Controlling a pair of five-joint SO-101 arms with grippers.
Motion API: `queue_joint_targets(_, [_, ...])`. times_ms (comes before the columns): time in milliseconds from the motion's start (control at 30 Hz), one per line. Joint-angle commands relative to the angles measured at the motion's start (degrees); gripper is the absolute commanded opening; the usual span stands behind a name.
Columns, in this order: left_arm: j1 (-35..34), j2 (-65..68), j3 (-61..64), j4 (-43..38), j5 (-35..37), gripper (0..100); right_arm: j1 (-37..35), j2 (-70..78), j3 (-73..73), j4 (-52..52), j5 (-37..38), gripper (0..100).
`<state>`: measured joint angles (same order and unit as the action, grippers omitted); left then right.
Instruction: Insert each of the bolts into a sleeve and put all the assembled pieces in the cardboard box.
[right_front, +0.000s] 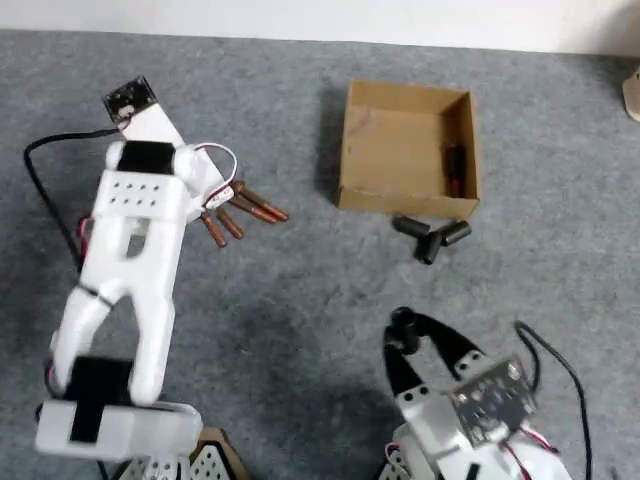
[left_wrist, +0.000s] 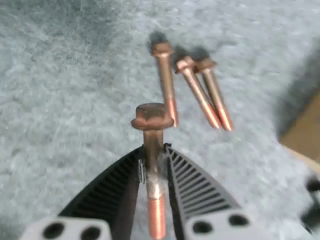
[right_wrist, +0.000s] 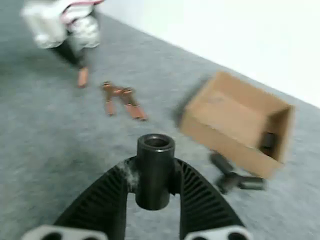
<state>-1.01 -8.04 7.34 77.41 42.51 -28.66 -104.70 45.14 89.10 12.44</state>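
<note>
Left wrist view: left end effector (left_wrist: 155, 151) clamped on a bolt (left_wrist: 151, 118); right wrist view: right end effector (right_wrist: 153, 164) clamped on a sleeve (right_wrist: 155, 147)

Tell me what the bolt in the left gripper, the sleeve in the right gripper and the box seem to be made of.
Bolt: metal with a copper-coloured finish, judging by its sheen and hex head.
Sleeve: smooth matte black tube, metal or plastic; the look leaves it open.
Cardboard box: plain brown cardboard, dull, with thin folded walls.
</note>
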Motion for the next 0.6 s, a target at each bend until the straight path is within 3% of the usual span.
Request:
queue_joint_targets(0, [2.9,-9.3,-1.8,2.4,0.2,1,-2.9,-0.6,4.8,-4.5,-1.1,0.5])
queue_joint_targets(167, [5.9,-17.7,-1.8,3.5,0.4,1,-2.9,-0.6,10.2,-8.7,-1.1,0.5])
queue_joint_targets(400, [16.1,-30.9,2.4,3.1,0.1,1,-3.3,-0.7,17.2,-13.8,-1.1,0.6])
queue_joint_targets(567, [20.3,-36.8,12.5,-4.7,0.0,1,-3.3,-0.7,21.1,-21.8,-1.1,0.6])
